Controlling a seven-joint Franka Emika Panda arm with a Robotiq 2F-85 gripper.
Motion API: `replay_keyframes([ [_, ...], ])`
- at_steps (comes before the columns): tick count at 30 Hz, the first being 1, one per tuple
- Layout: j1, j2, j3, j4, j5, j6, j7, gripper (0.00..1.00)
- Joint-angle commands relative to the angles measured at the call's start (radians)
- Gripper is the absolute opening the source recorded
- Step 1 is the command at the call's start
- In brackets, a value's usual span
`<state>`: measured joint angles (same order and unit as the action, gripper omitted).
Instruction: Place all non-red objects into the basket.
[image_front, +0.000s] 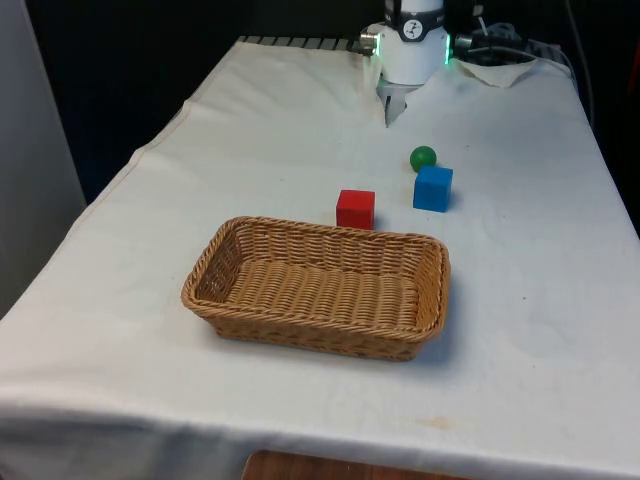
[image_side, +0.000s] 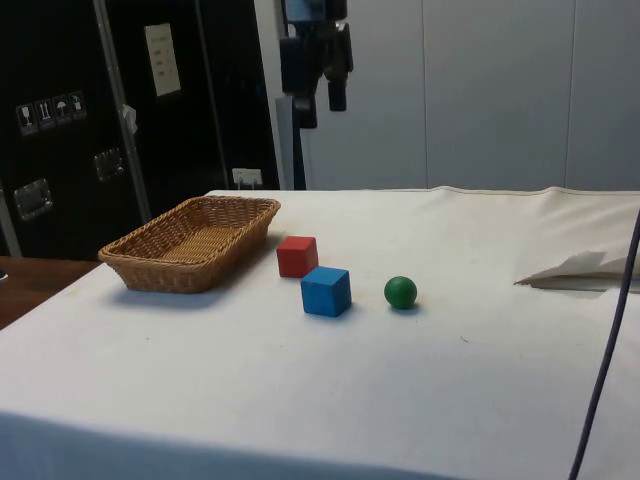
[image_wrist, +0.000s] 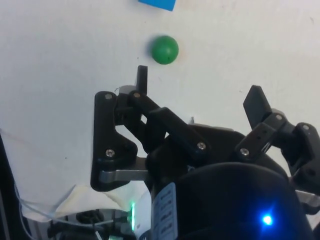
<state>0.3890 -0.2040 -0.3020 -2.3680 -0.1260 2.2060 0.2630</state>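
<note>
White arm (image_front: 412, 45); black gripper (image_wrist: 200, 92) with jointed linkage fingers (image_wrist: 142, 80) (silver screws at the pivots).

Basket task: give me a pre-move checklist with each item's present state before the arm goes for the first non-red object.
1. Basket holds nothing and sits upright on the cloth: ok.
2. Pincer open with nothing in it, high above the table in the side view: ok.
3. Green ball lies free on the cloth, just clear of the blue cube: ok.
4. Blue cube stands apart from the red cube, so a grasp should not disturb it: ok.
5. Red cube is outside the basket, where it should be: ok.
6. Non-red objects in the basket: not ok, both are on the table.
</note>
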Motion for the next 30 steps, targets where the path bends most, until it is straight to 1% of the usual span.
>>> replay_keyframes([
  [1, -0.002, -0.007, 0.005, -0.018, -0.010, 0.025, 0.016, 1.00],
  [2, -0.002, -0.007, 0.009, -0.035, -0.010, 0.046, 0.022, 1.00],
  [7, 0.001, 0.005, 0.020, -0.067, -0.005, 0.099, 0.035, 1.00],
  [8, 0.000, 0.000, 0.018, -0.067, 0.000, 0.087, 0.023, 1.00],
  [9, 0.001, 0.009, 0.023, -0.071, -0.004, 0.109, 0.037, 1.00],
  [12, 0.003, 0.028, 0.036, -0.073, -0.001, 0.136, 0.050, 1.00],
  [13, 0.003, 0.042, 0.048, -0.071, 0.000, 0.151, 0.059, 1.00],
  [14, 0.003, 0.049, 0.054, -0.069, 0.000, 0.159, 0.064, 1.00],
  [17, 0.002, 0.071, 0.069, -0.065, 0.002, 0.178, 0.076, 1.00],
  [18, 0.000, 0.063, 0.067, -0.066, 0.001, 0.166, 0.068, 1.00],
  [19, 0.002, 0.089, 0.076, -0.066, 0.004, 0.197, 0.081, 1.00],
  [20, 0.002, 0.097, 0.079, -0.066, 0.005, 0.205, 0.083, 1.00],
  [25, 0.001, 0.129, 0.081, -0.079, 0.019, 0.251, 0.076, 1.00],
  [26, 0.000, 0.129, 0.082, -0.072, 0.008, 0.237, 0.081, 1.00],
  [27, 0.001, 0.134, 0.081, -0.081, 0.022, 0.257, 0.075, 1.00],
  [30, -0.002, 0.160, 0.079, -0.089, 0.034, 0.289, 0.059, 1.00],
])
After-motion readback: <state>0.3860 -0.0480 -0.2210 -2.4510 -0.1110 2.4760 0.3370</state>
